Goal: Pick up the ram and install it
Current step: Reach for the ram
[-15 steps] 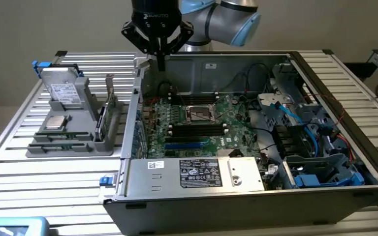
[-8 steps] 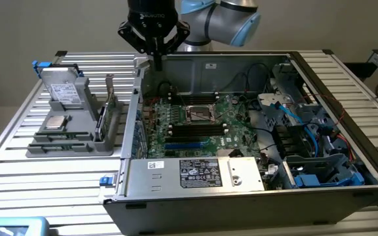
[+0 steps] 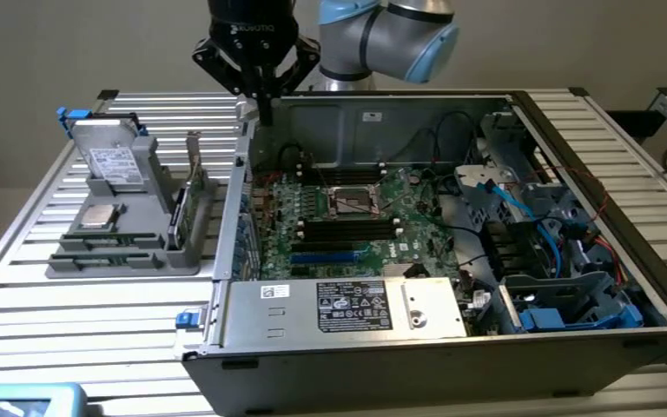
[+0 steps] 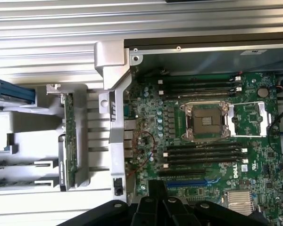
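1 claw (image 3: pixel 267 106) (closed) hangs over 1 open computer case (image 3: pixel 426 373).

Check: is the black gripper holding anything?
No, the black gripper is shut with nothing between its tips, above the rear corner of the open grey metal computer case.

Slatted table (image 3: pixel 102 306), computer case (image 3: pixel 426 375), grey holder (image 3: pixel 136 249)

The gripper (image 3: pixel 267 113), closed and empty, hangs over a corner of the open computer case (image 3: pixel 426 369). A gray parts holder (image 3: pixel 114 257) stands beside the case.
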